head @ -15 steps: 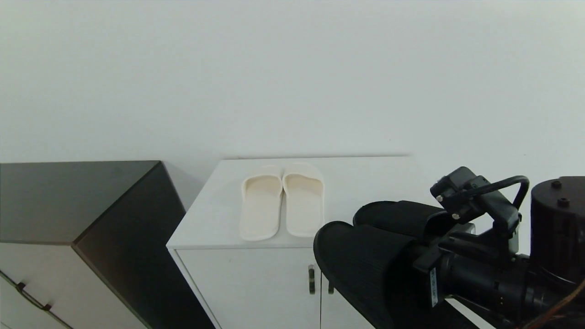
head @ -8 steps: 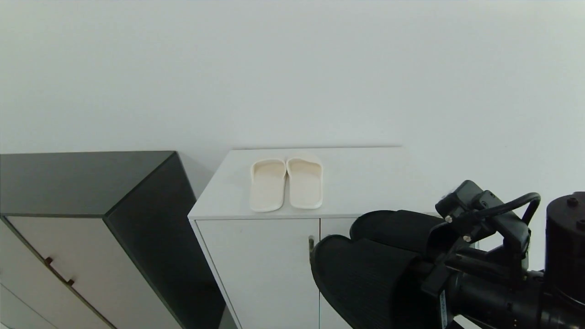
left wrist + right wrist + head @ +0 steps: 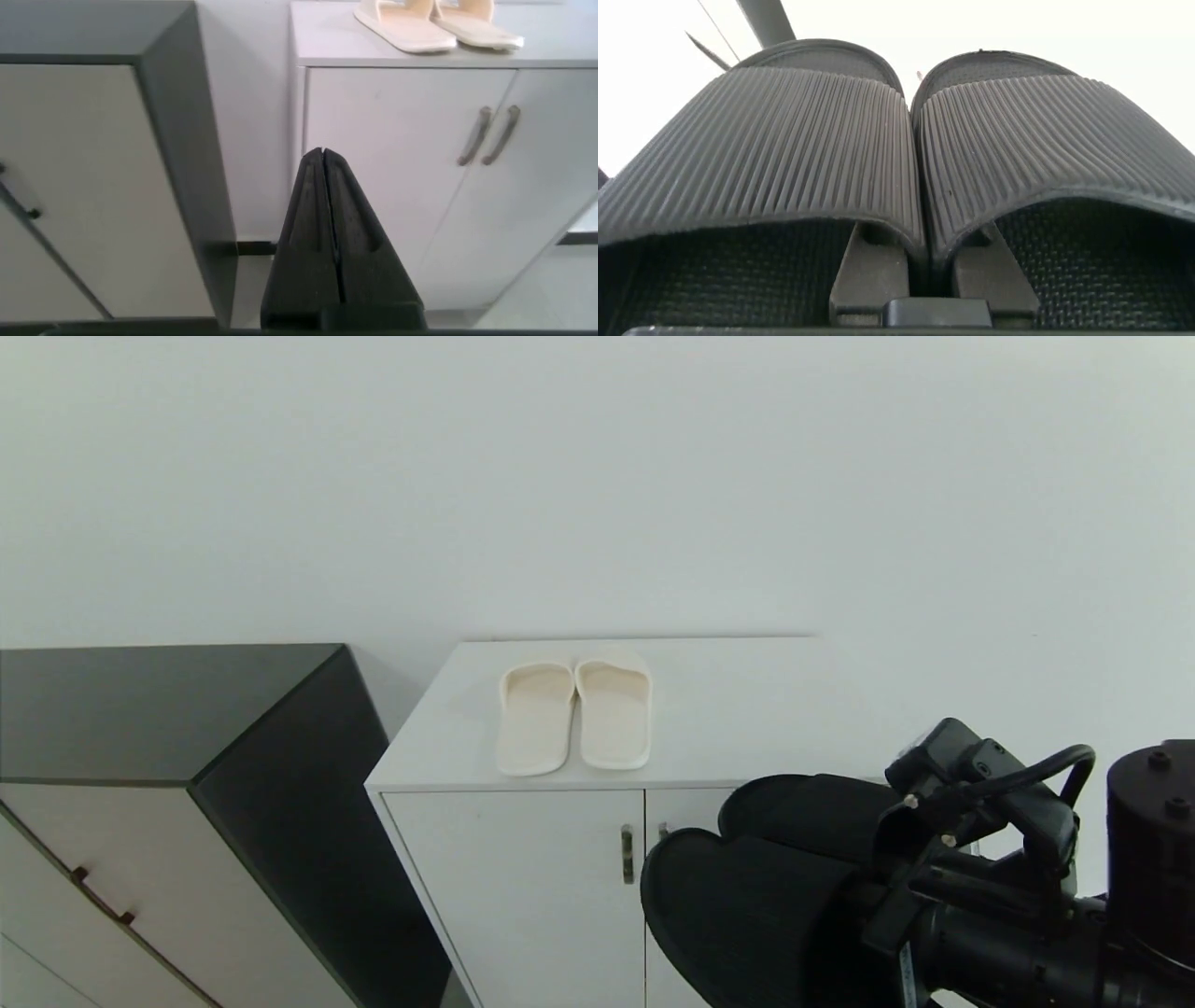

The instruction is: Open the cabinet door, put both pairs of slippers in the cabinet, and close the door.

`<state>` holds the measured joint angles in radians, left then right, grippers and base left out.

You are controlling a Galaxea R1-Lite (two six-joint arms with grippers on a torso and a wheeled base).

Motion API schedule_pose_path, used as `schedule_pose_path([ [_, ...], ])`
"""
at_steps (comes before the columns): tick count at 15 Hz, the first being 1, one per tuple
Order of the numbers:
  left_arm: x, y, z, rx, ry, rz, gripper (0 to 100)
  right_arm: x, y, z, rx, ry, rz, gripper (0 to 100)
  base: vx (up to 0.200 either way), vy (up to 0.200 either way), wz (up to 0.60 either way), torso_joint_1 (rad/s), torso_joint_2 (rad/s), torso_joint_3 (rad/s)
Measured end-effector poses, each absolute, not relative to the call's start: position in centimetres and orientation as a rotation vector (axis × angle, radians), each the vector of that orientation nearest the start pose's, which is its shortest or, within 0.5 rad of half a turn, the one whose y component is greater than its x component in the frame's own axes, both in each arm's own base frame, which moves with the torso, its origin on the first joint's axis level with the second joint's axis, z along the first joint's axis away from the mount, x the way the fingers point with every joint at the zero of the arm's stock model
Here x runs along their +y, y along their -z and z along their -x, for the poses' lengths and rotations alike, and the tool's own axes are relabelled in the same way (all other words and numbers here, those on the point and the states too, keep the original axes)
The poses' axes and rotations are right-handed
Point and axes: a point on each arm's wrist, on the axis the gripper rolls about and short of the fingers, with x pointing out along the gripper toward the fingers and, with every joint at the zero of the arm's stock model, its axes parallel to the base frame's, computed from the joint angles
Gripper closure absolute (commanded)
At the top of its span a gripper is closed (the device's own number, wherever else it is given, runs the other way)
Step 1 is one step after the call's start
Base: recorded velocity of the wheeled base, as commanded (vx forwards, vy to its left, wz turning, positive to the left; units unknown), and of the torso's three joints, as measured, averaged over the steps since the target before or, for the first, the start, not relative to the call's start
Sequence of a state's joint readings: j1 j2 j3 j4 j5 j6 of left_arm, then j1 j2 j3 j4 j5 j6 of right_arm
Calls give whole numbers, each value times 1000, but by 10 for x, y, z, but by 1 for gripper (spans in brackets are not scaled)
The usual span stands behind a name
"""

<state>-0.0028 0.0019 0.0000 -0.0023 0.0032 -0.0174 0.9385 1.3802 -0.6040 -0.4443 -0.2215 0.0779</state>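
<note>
Black slippers [image 3: 747,915] are kept clenched in the right gripper [image 3: 924,280] as the view is pulled back from the unopened cabinet door [image 3: 523,896] ahead

- The head camera has moved: the whole view has shifted, and the white two-door cabinet [image 3: 523,896] shows more of its door fronts.
- The pair of black ribbed rubber slippers [image 3: 747,915] now overlaps the right-hand door rather than the cabinet top, possibly through camera shift alone.
- Both dark bar door handles [image 3: 626,854] show again.

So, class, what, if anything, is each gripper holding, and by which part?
Right gripper: black slippers, pinched by their touching inner edges. Left gripper: shut, holding nothing.
</note>
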Motion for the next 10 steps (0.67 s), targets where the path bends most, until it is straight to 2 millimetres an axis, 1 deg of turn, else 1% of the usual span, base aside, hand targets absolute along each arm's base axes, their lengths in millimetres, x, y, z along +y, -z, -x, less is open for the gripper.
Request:
schedule_pose_path([
  [10, 0, -76, 23, -1, 0, 20, 100, 171, -192, -131, 312, -702, 117, 100, 0, 0, 0, 0, 0, 0],
])
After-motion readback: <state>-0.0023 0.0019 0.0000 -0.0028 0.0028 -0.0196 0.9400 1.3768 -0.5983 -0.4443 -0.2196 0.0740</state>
